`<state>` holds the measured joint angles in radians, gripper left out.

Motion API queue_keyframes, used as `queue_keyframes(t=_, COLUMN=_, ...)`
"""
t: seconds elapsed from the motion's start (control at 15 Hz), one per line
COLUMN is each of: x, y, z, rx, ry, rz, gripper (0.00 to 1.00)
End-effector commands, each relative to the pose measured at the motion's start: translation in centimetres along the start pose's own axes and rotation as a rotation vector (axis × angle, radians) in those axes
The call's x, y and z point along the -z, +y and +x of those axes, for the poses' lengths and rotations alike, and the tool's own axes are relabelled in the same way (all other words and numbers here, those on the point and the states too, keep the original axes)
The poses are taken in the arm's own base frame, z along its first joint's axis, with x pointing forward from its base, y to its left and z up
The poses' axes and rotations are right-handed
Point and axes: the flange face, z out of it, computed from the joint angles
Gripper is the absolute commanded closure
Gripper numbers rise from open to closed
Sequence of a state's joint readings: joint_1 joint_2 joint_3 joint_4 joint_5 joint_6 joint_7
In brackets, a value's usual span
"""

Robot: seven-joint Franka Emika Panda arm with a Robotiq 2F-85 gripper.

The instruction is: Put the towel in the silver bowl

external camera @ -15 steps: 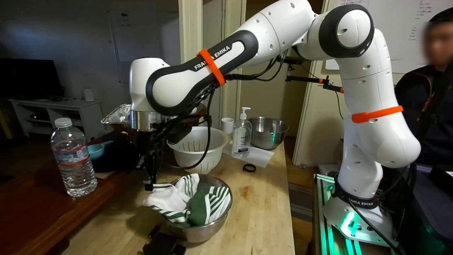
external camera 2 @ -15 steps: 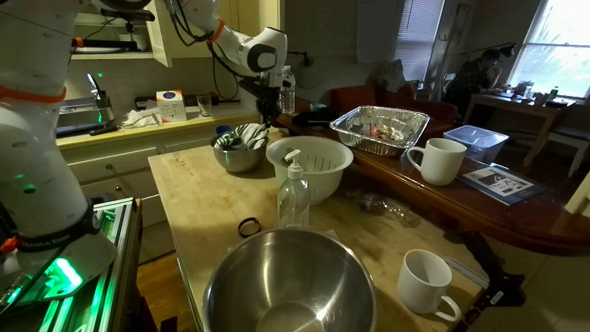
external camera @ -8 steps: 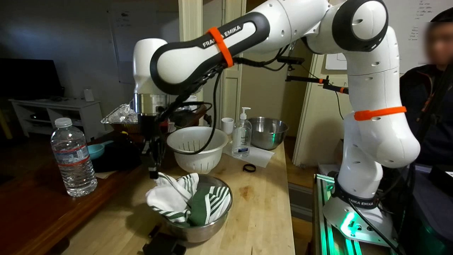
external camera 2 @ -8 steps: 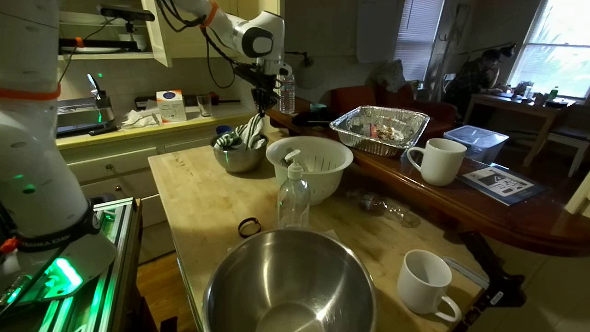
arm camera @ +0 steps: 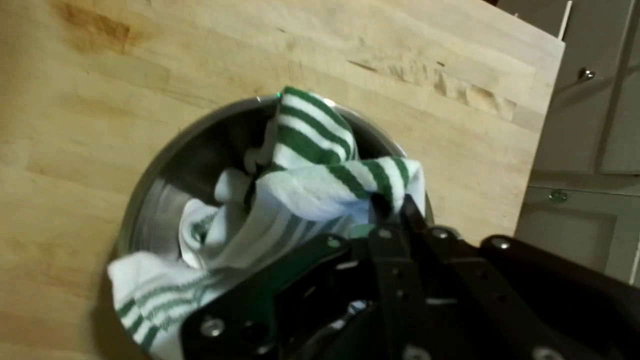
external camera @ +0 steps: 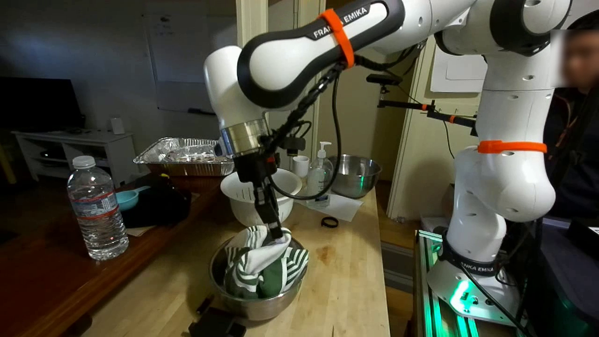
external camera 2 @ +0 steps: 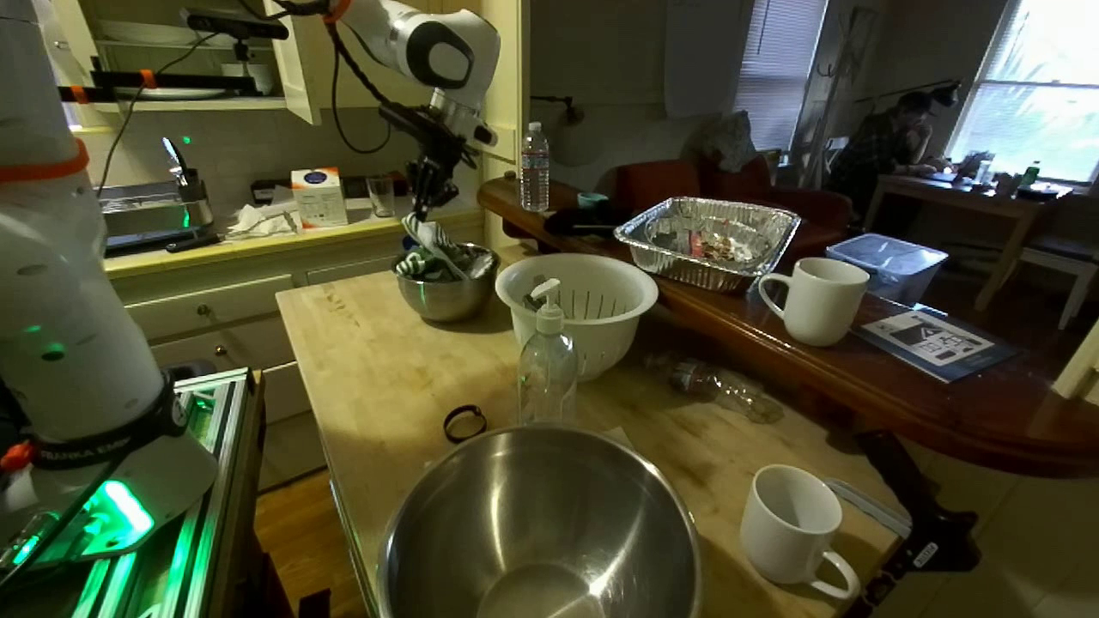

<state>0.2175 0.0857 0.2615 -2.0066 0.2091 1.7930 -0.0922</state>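
The white towel (external camera: 255,257) with dark green stripes lies bunched in the silver bowl (external camera: 257,310), which stands on the wooden table. Pinched between my gripper's (external camera: 277,232) fingertips is a raised fold of it, above the bowl's inside. The same grip shows in the wrist view, where the gripper (arm camera: 394,202) is shut on a striped fold of the towel (arm camera: 310,190) near the bowl's (arm camera: 160,215) right side. A striped end of the cloth laps over the rim at the lower left there. The fingers and wrist cover part of the bowl.
A white ribbed bowl (external camera 2: 592,330) stands close beside the silver bowl. Farther along are a pump bottle (external camera 2: 548,369), a larger metal bowl (external camera 2: 541,532) and a mug (external camera 2: 790,524). Near the silver bowl lies a black device (external camera: 217,323). A water bottle (external camera: 96,210) stands on the raised counter.
My gripper has taken hold of the towel's white part at the rim, lifted it and carried it across toward the bowl's middle. The bowl stays in place.
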Motion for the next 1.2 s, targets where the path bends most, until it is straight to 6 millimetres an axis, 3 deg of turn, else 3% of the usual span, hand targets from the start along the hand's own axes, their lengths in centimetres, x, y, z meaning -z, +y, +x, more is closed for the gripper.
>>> queue_keyframes(t=0.0, x=-4.1, y=2.2, z=-1.5, rx=-0.128, ry=-0.029, rz=-0.065, gripper=0.98)
queue_keyframes(t=0.2, x=-5.9, y=4.0, z=0.7, rx=-0.231, ry=0.053, rz=-0.142, gripper=0.98)
queue_keyframes(t=0.53, x=-6.7, y=5.2, z=4.3, rx=-0.315, ry=0.123, rz=-0.183, gripper=0.98)
queue_keyframes(t=1.13, x=-12.2, y=8.0, z=6.6, rx=-0.372, ry=0.026, rz=-0.179, gripper=0.98)
